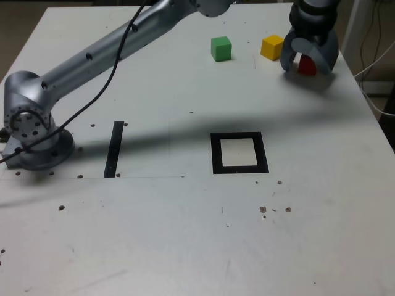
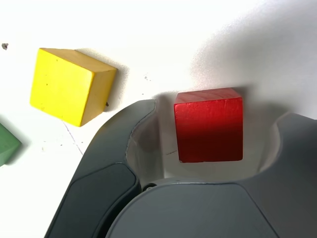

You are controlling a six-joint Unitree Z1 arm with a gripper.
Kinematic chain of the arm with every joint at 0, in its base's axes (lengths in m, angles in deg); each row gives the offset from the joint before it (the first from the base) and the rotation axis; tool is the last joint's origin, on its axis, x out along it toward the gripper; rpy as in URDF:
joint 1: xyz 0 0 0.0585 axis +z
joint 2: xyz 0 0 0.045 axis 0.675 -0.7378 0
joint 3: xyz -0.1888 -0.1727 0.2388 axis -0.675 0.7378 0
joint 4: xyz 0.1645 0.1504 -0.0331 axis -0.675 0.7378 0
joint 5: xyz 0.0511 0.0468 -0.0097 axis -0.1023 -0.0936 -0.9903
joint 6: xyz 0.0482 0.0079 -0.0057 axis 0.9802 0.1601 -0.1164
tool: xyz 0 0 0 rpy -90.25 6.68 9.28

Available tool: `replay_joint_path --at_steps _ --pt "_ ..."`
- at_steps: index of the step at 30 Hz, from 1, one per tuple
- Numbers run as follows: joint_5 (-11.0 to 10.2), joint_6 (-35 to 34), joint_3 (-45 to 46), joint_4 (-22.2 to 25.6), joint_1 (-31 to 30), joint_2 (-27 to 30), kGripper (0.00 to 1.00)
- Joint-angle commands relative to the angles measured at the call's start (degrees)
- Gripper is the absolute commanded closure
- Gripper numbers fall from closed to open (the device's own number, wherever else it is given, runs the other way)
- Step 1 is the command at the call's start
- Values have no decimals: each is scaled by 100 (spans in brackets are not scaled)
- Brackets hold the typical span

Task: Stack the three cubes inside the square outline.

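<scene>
Currently our gripper point(image 2: 208, 148) jaws straddle the red cube point(image 2: 209, 125) near the desk's far edge, spread, not pinching; off-centre closing could nudge it askew.

**Colours on the counter**

You see a white counter point(image 1: 185, 246), faintly grey in shadow and speckled with small dark spots. The red cube point(image 2: 209, 125) is a deep glossy red, brighter on its upper face, with faint wood grain showing there. The yellow cube point(image 2: 69, 85) is a plain warm yellow, its side face a shade darker. The green cube point(image 1: 221, 48) is a solid mid green. The square outline point(image 1: 239, 153) is a thick black frame around a pale off-white centre. You also have a thin black strip point(image 1: 114, 149). The hand point(image 1: 310, 60) is dark blue-grey, and the arm point(image 1: 92, 58) is silver-grey with a black cable point(image 1: 105, 86) along it.
</scene>
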Motion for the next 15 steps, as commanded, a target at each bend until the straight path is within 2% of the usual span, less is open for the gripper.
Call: replay_joint_path --at_steps 1,10,15 --pt "19 -16 -142 -21 -22 -12 44" --pt "34 -86 -121 -127 -32 -17 64" --pt "41 -108 -114 -172 -32 -24 67"
